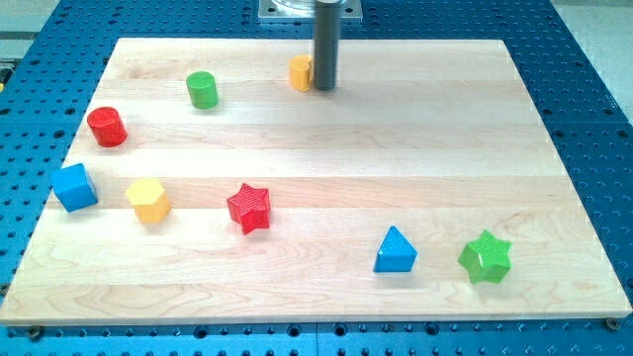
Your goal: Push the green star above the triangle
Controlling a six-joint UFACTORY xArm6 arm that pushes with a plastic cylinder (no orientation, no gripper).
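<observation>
Nearest the view's bottom, the green star [485,257] lies on the wooden bench [326,158], at about 5 o'clock from the bench's middle. Just beside it, at its 9 o'clock, stands the blue triangle [395,250]; the two are apart. Further in come the red star [248,208], the yellow hexagon [148,200] and the blue cube [75,187] toward 9 o'clock. Beyond them sit the red cylinder [107,127] and the green cylinder [202,89]. Farthest, at 12 o'clock, the tip [324,87] touches the right side of an orange block [301,72], shape unclear. The arm carries no claw, only the rod, well apart from the green star.
</observation>
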